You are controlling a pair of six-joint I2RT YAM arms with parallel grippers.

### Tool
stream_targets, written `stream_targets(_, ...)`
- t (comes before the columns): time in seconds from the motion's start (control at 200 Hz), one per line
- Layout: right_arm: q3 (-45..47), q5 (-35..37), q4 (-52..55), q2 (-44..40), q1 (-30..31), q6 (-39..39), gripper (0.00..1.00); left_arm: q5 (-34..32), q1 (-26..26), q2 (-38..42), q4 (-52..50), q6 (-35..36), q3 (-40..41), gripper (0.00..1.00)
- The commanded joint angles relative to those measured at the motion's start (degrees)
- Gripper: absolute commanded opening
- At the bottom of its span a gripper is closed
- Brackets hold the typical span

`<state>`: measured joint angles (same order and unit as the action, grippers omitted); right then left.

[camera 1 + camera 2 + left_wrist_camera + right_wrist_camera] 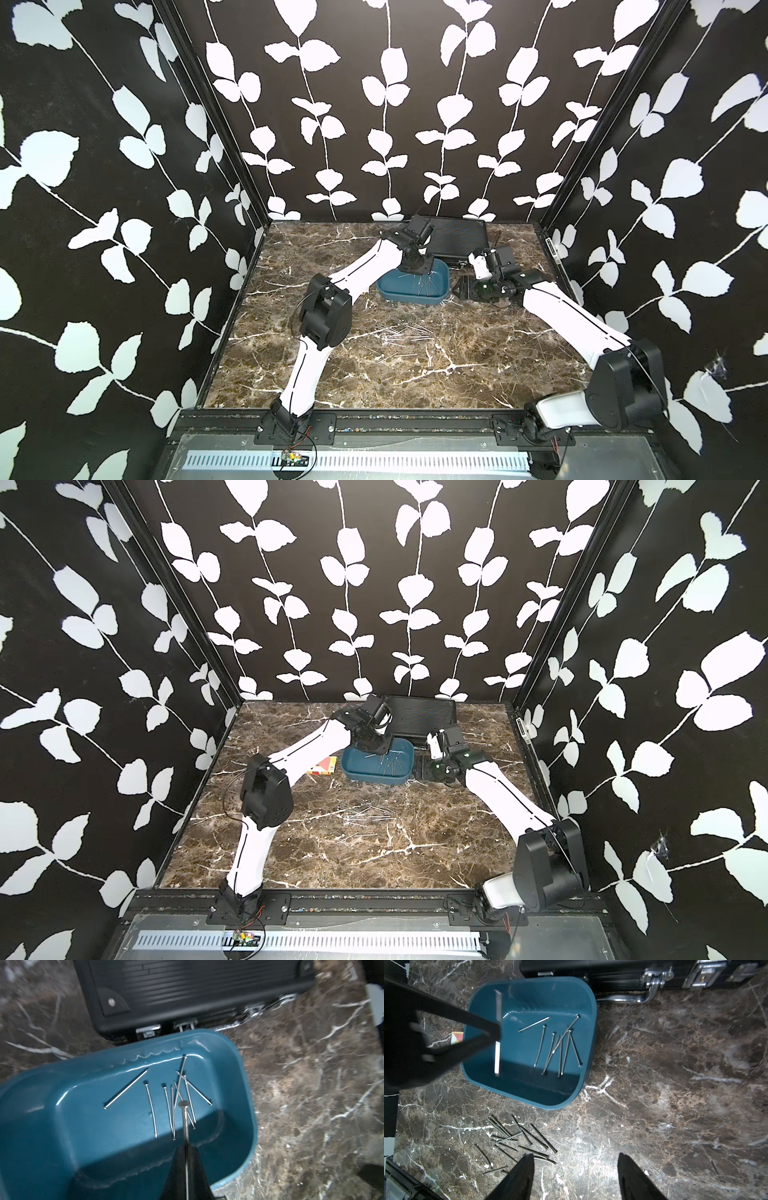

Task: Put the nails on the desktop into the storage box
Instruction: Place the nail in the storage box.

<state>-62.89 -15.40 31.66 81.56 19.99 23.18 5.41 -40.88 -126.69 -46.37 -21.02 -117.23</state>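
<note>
The teal storage box [415, 297] [374, 777] stands at the back middle of the marble desktop [415, 374]. Several nails [174, 1101] [558, 1049] lie inside it. My left gripper [186, 1148] [417, 272] hangs over the box's left part, shut on one nail [185, 1122] that sticks out head first. More nails [405, 334] [365, 812] [517, 1138] lie scattered on the desktop in front of the box. My right gripper [576, 1156] [461, 289] hovers just right of the box, open and holding nothing.
A black ribbed latched case [457, 239] [197, 987] lies right behind the storage box, against the back wall. A small orange-white card box [322, 766] [457, 1036] sits to the left of the box, under my left forearm.
</note>
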Motion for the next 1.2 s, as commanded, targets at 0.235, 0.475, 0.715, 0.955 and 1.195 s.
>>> stream_targets(0.235,-4.7,1.1,3.0,-0.5,1.9,-5.4,0.66,1.2,2.0,-0.6,6.4,-1.0,4.4,0.00)
stream_targets(0.475,-8.7,3.8,7.7,1.1,6.1,-10.1,0.67,2.5,2.2,-2.9,8.8,-1.6,8.1,0.00)
stream_targets(0.715,-8.5,3.8,9.1,0.8,10.5,-13.8,0.67,2.7,2.3,-2.5,9.3,-1.0,8.6,0.07)
stream_targets(0.955,-4.9,3.3,9.3,-1.4,16.5,-22.5,0.67,3.2,2.3,4.2,10.1,-2.1,12.4,0.22)
stream_targets(1.195,-2.1,0.7,8.1,-0.6,21.2,-30.2,0.68,-1.3,2.8,17.9,10.0,-2.7,23.3,0.34)
